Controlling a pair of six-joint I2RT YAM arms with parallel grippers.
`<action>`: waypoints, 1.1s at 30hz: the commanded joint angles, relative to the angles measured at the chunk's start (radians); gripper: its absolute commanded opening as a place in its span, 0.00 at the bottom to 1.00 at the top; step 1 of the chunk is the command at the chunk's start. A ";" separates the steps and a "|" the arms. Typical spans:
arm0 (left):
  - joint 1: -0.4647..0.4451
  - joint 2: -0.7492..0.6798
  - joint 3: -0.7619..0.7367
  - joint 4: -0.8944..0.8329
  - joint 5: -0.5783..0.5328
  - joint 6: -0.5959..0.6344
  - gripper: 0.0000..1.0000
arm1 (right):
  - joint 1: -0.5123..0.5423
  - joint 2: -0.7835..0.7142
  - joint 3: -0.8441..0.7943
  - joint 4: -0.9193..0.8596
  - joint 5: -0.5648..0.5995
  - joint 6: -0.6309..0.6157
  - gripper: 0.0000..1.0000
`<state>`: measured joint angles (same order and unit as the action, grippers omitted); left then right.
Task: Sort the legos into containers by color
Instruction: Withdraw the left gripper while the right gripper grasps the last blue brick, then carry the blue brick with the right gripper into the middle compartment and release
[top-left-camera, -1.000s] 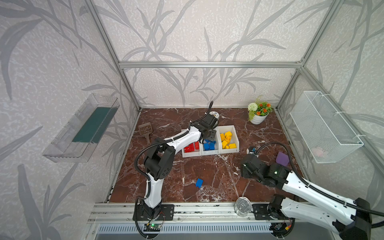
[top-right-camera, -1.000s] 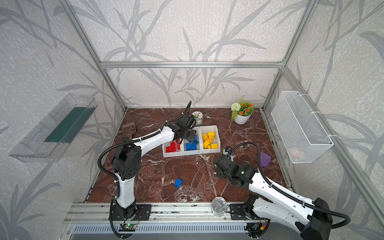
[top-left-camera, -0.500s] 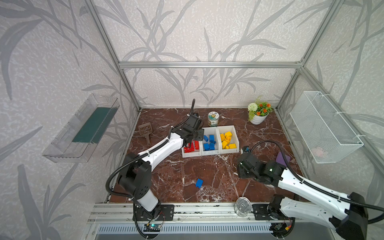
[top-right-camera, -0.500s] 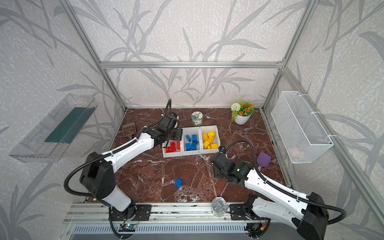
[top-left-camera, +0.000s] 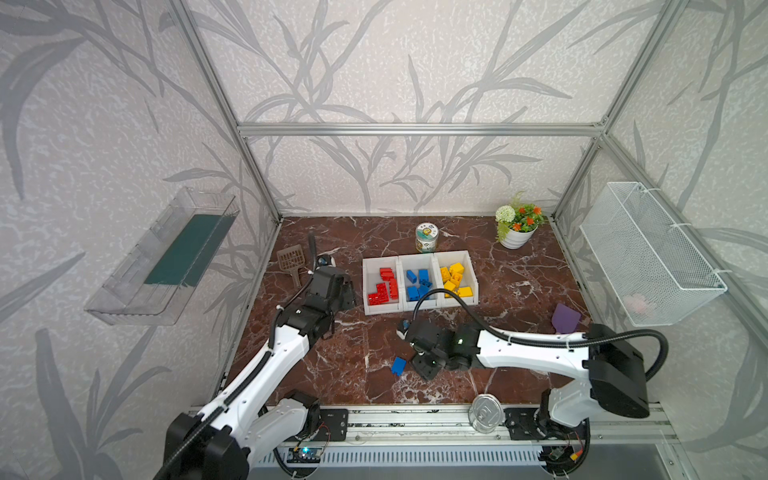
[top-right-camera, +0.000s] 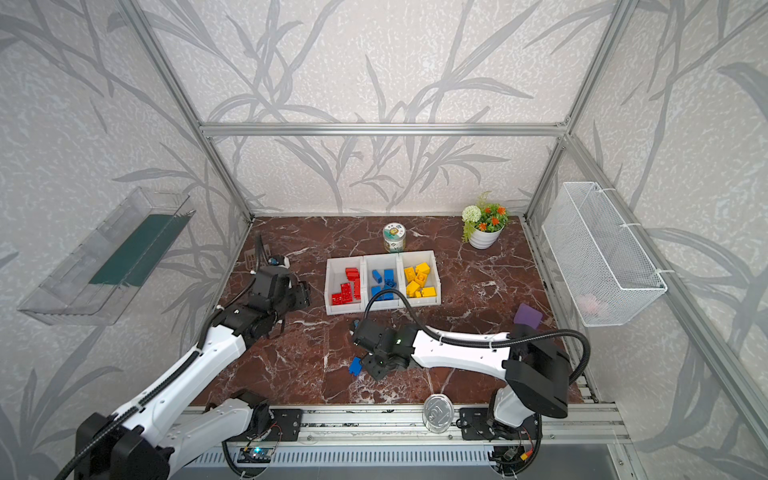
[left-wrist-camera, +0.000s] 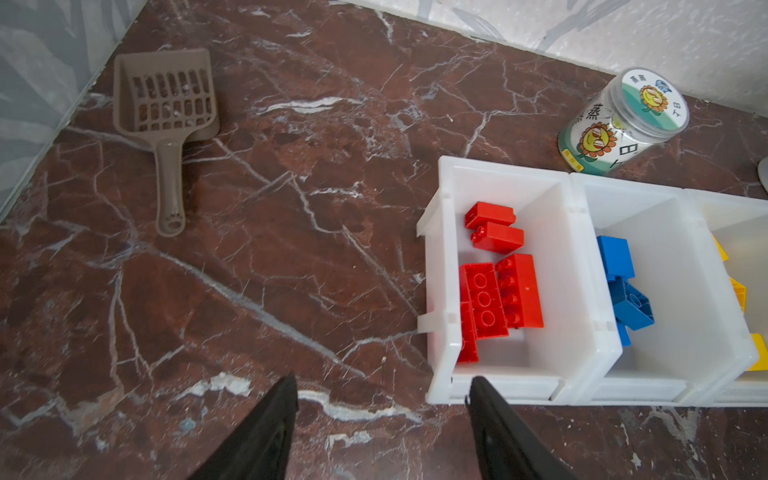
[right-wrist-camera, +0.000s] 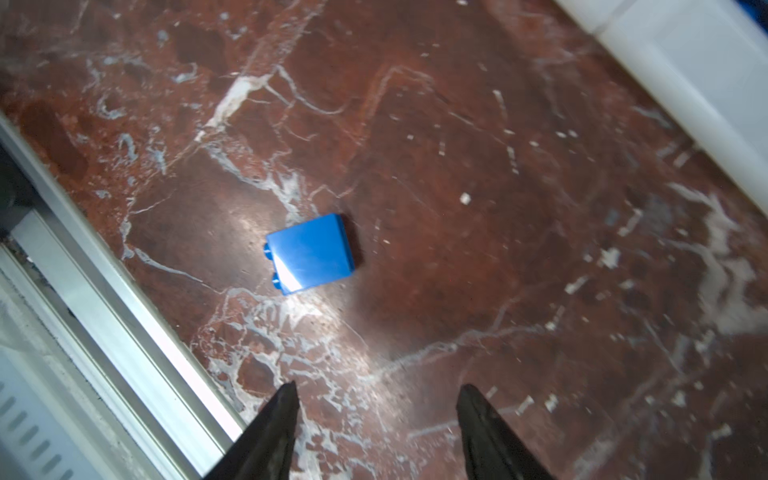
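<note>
One blue brick (top-left-camera: 398, 365) lies loose at six o'clock from the bins (top-left-camera: 380, 309), so we hold our right gripper (right-wrist-camera: 378, 386) at its three o'clock, fingers apart to take it; our left gripper (left-wrist-camera: 382, 378), fingers apart and empty, is still moving at the bins' nine o'clock.

White arms (top-left-camera: 532, 357), blk joints (top-left-camera: 307, 320), cables (top-left-camera: 636, 332), claws (left-wrist-camera: 382, 379)

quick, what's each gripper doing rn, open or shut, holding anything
left gripper: open, holding nothing
right gripper: open, holding nothing; a loose blue lego lies just ahead of it
</note>
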<state>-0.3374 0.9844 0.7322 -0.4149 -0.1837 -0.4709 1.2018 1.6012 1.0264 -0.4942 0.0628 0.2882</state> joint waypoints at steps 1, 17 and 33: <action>0.009 -0.062 -0.037 -0.025 -0.030 -0.062 0.68 | 0.024 0.075 0.078 0.002 -0.042 -0.120 0.62; 0.011 -0.085 -0.077 -0.024 -0.014 -0.102 0.68 | 0.038 0.320 0.211 -0.003 0.006 -0.139 0.53; 0.012 -0.099 -0.093 -0.019 -0.005 -0.120 0.68 | 0.043 0.320 0.194 0.020 0.034 -0.122 0.27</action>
<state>-0.3305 0.9028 0.6498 -0.4248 -0.1822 -0.5732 1.2381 1.9137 1.2213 -0.4744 0.0708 0.1566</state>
